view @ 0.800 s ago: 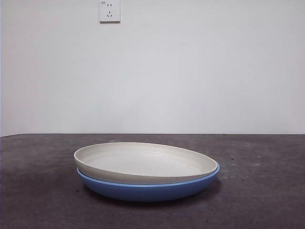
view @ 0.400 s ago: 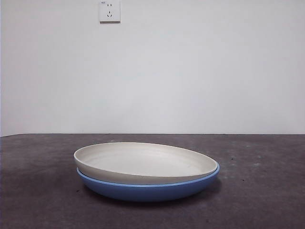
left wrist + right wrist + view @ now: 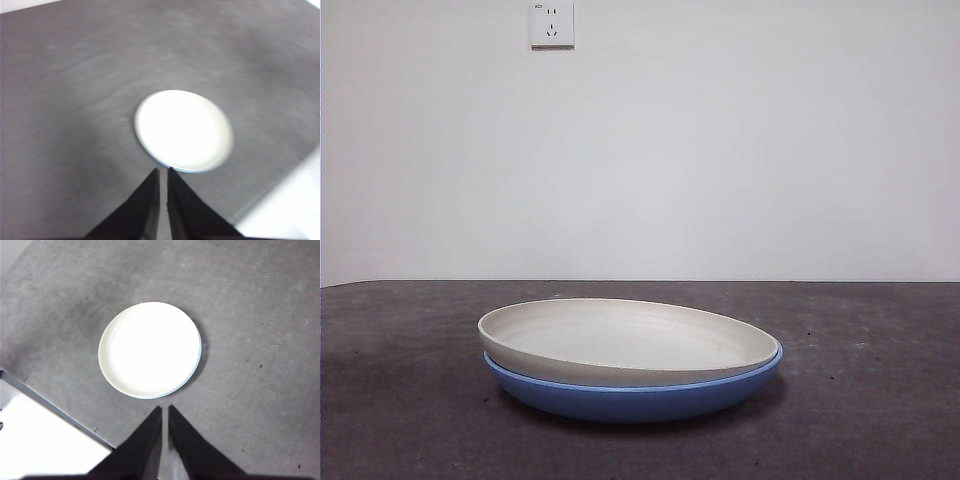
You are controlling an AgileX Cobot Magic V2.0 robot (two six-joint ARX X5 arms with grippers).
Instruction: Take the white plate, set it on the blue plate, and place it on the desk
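The white plate [image 3: 625, 340] rests inside the blue plate [image 3: 630, 398], stacked on the desk [image 3: 880, 400]; only the blue rim and underside show beneath it. From high above, the left wrist view shows the white plate [image 3: 183, 130] with a thin blue edge [image 3: 172, 167], and my left gripper [image 3: 163, 172] hangs shut and holding nothing. In the right wrist view the white plate [image 3: 149, 349] covers the blue plate [image 3: 198, 360], and my right gripper [image 3: 165, 410] is shut, also high above. Neither gripper appears in the front view.
A wall with a white socket [image 3: 551, 24] stands behind the desk. The desk's edge [image 3: 55, 407] runs close to the plates in the right wrist view, and another edge [image 3: 280, 185] shows in the left wrist view.
The stacked plates sit a few pixels further right in the front view; otherwise nothing has visibly moved.
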